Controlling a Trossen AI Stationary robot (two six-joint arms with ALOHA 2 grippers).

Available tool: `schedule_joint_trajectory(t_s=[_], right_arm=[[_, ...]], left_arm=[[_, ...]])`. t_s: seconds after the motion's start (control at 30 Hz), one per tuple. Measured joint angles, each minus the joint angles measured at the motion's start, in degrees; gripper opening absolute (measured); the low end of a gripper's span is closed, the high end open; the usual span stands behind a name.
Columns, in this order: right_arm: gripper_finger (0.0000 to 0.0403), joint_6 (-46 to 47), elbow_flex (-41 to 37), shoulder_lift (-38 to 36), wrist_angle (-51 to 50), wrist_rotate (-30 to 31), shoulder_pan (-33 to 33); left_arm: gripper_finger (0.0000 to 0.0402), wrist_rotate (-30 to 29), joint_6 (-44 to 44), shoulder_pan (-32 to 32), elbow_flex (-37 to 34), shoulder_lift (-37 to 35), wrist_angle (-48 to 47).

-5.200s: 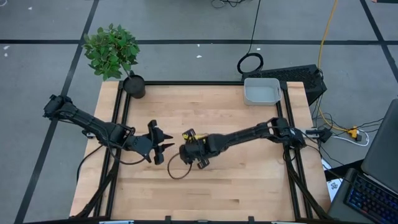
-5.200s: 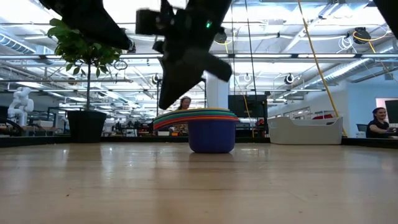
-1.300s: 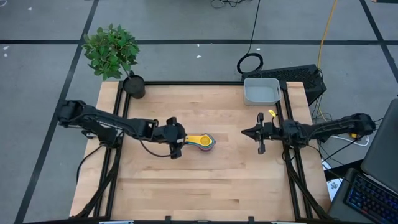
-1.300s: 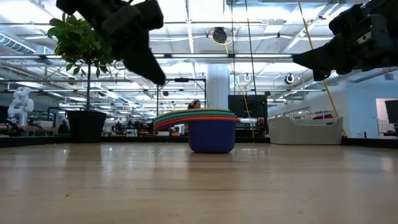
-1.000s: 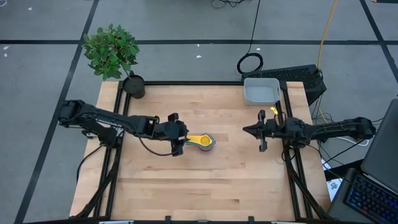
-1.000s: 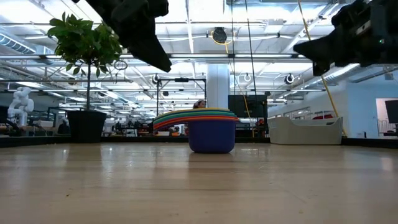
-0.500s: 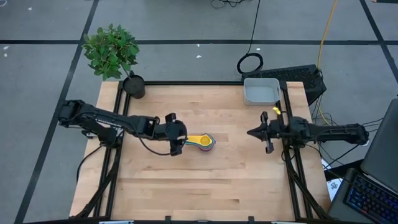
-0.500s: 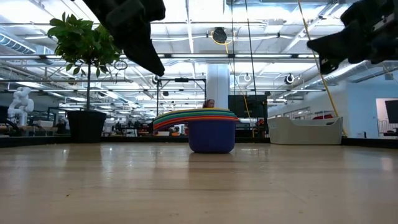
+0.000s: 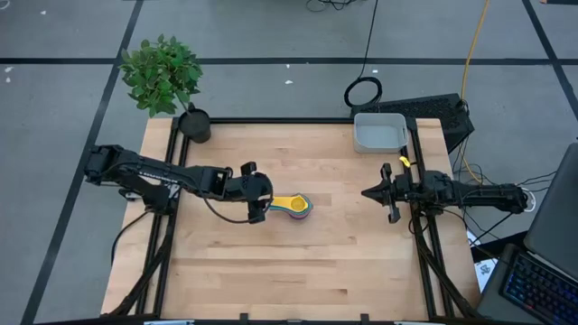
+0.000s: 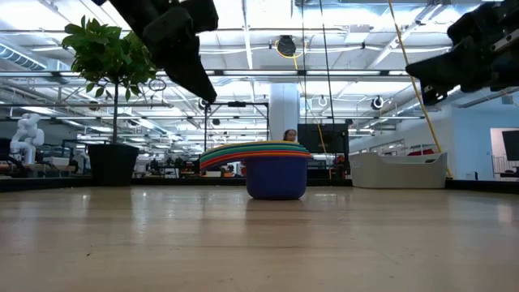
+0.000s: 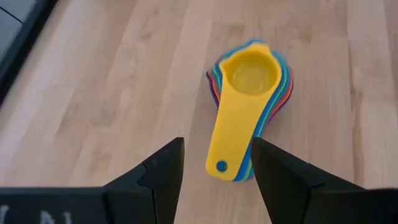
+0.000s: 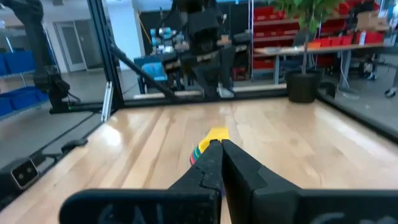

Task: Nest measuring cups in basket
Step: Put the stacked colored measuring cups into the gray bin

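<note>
Over the last second our right claw (image 9: 368,193) pulls back toward 3 o'clock, pressed together and empty, while our left claw (image 9: 264,206) keeps its place, spread open above the handle end of the measuring cups (image 9: 294,206). The cups sit nested in one stack, yellow on top, near the middle of the worktop (image 9: 298,271). The basket (image 9: 379,133) waits empty at 1 o'clock, well apart. We judge the nesting done; moving the stack falls to the left arm.
</note>
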Motion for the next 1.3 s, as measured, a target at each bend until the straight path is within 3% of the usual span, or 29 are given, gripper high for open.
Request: schedule_joint_trajectory(t_s=[0.27,0.57,0.83,1.03,1.3], right_arm=[[0.0,2.2,-0.6,0.2,-0.3,0.1,0.0],[0.0,2.6,-0.7,0.3,-0.4,0.2,0.0],[0.0,2.6,-0.7,0.3,-0.5,0.2,0.0],[0.0,3.7,-0.7,0.5,-0.9,0.1,0.0],[0.0,4.3,-0.8,2.3,-1.8,-1.5,0.0]], left_arm=[[0.0191,8.4,2.4,1.5,0.0,3.6,0.2],[0.0195,9.0,4.4,1.8,0.1,6.1,-0.6],[0.0254,9.3,6.8,4.3,7.9,7.7,-9.8],[0.0302,15.1,9.0,5.5,15.3,15.0,-18.9],[0.0332,15.1,11.7,5.5,18.8,21.4,-20.6]])
